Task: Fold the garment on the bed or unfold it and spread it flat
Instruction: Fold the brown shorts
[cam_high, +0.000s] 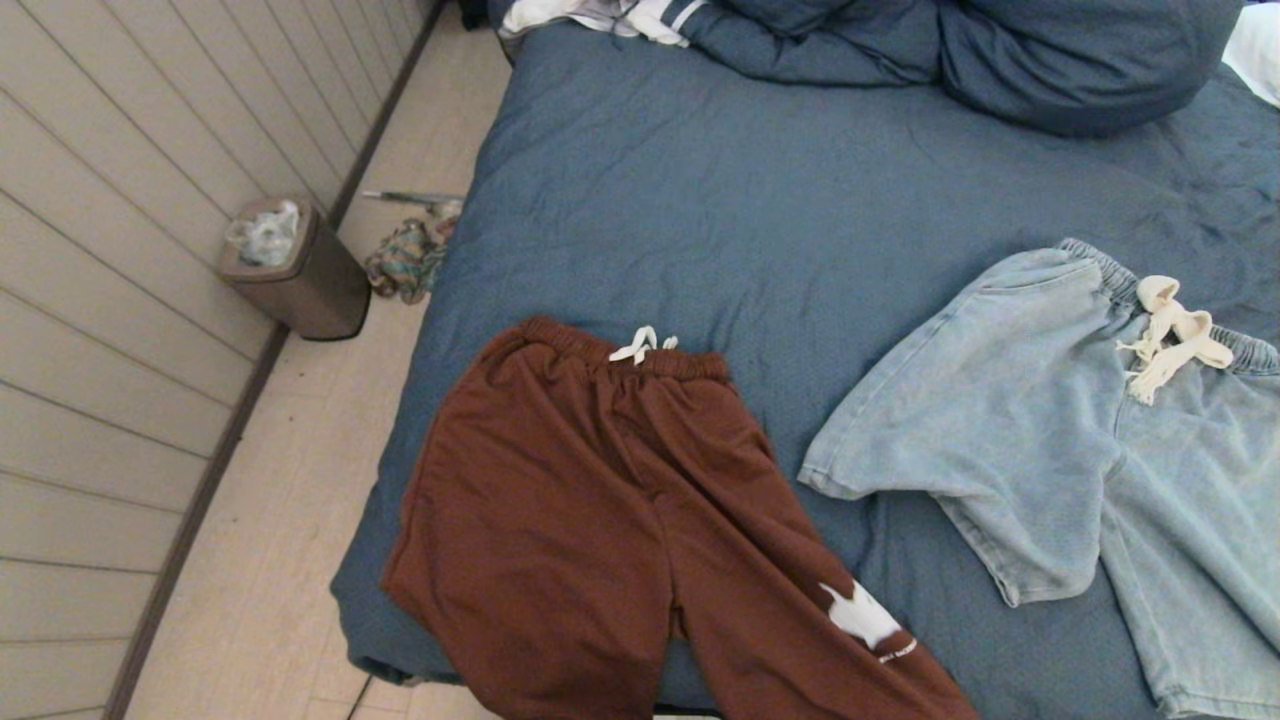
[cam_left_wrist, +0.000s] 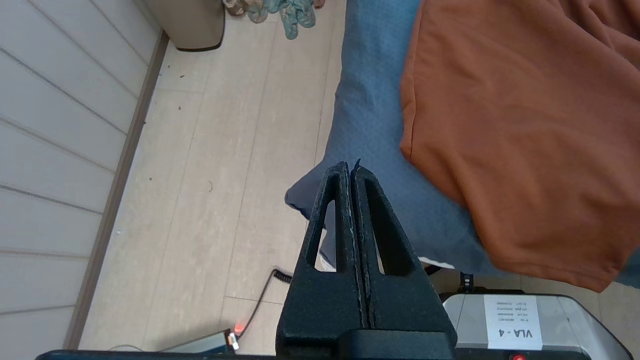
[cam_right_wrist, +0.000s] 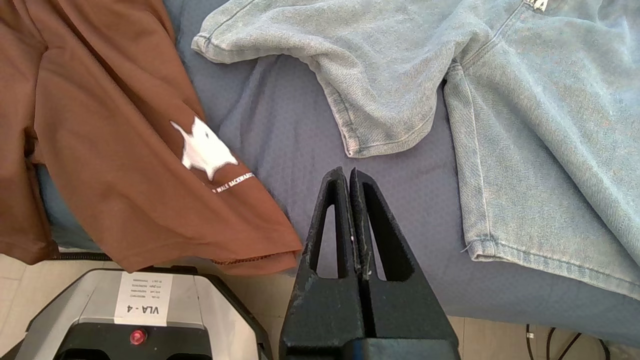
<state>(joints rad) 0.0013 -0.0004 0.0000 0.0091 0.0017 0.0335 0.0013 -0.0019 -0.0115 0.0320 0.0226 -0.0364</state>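
Observation:
Brown shorts (cam_high: 610, 520) with a white drawstring and a white print lie spread flat at the near left of the bed (cam_high: 780, 220), legs hanging over its front edge. Light blue denim shorts (cam_high: 1080, 440) with a cream drawstring lie spread at the near right. Neither arm shows in the head view. My left gripper (cam_left_wrist: 350, 167) is shut and empty, held off the bed's near left corner beside the brown shorts (cam_left_wrist: 525, 125). My right gripper (cam_right_wrist: 348, 172) is shut and empty above the bare cover between the brown shorts (cam_right_wrist: 125, 150) and the denim shorts (cam_right_wrist: 500, 100).
A bunched blue duvet and pillow (cam_high: 1000, 50) lie at the bed's far end with white cloth (cam_high: 600, 18) beside them. On the floor to the left stand a brown waste bin (cam_high: 295, 265) and a heap of patterned cloth (cam_high: 410, 258) by the panelled wall. The robot's base (cam_right_wrist: 140, 310) sits below the bed's front edge.

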